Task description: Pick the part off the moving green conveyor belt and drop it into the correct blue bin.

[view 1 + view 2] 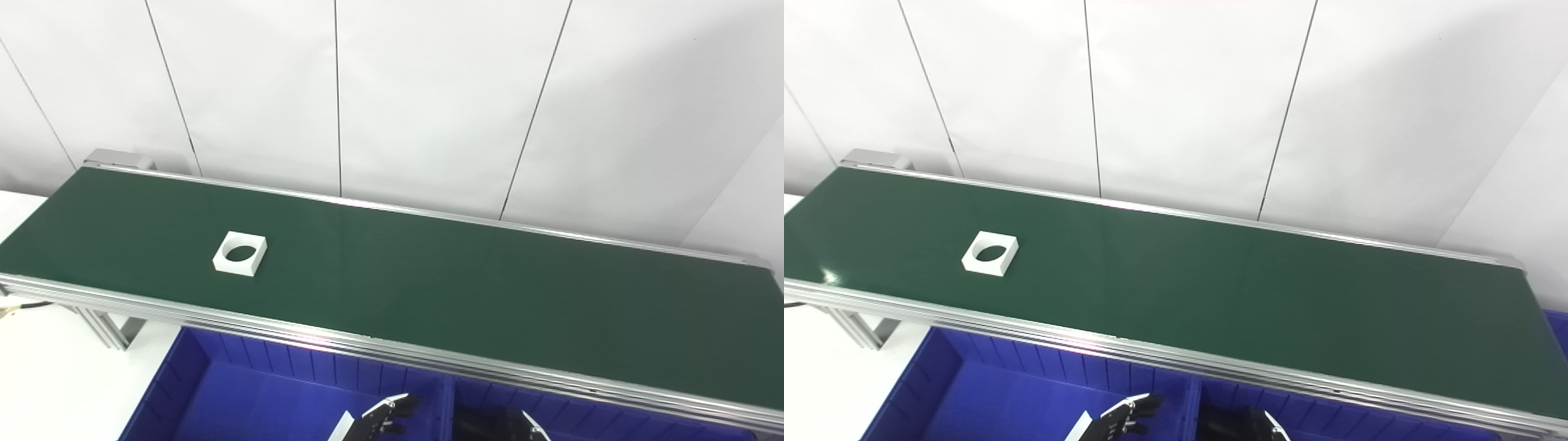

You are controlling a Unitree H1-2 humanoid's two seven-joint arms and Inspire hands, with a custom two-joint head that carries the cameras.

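Fingers: only the dark fingertips (401,404) of the left hand (380,419) show at the bottom edge. They are bent a little, slightly apart, and pinch nothing. If the whole hand is spread or closed, I cannot tell.
Right hand: the right hand (511,424) is a dark shape with a white edge, cut by the bottom edge. The state of its fingers cannot be told.
Hands, place: both are low over the blue bins, near the wall between the two bins, well apart from the part.
Part: the part (240,253) is a white, flat square block with a big round hole through its middle. The green belt shows inside the hole. Its side walls are low and plain.
Part, place: it lies flat on the belt (429,275), in the left portion, a little closer to the near rail than to the far rail. Nothing touches it.
Belt: dark green, long, with silver metal rails on both sides.
Bins: the left bin (184,380) and the right bin (612,416) stand side by side just under the near rail.
Background: white wall panels (429,92) with thin dark seams.
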